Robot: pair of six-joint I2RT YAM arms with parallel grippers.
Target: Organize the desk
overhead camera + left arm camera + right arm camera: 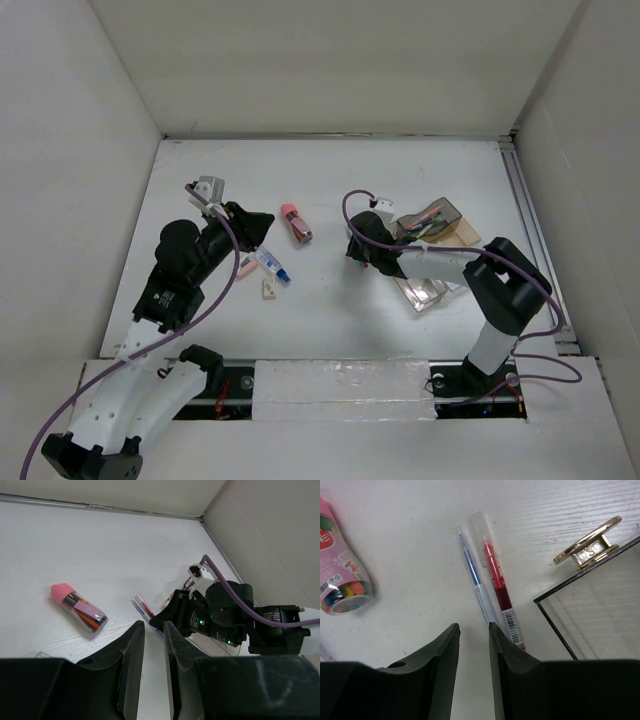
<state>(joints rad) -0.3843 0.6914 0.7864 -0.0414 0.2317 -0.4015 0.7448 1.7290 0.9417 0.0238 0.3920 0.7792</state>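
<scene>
Right now your right gripper [474,627] hangs low over the desk [400,170], its fingers a narrow slit apart with nothing between them. Just ahead of the fingertips lie a blue pen [475,587] and a red pen [497,587], side by side, both running away from the tool. Off to its left lies a pink-capped tube [340,575] of coloured sticks. To its right stands a clear box [590,615] with a gold clip [587,547] at its far corner. Your left gripper [154,625] also has its fingers barely parted and empty. The same tube lies ahead and to its left on the white surface, and the right arm is ahead on its right.
</scene>
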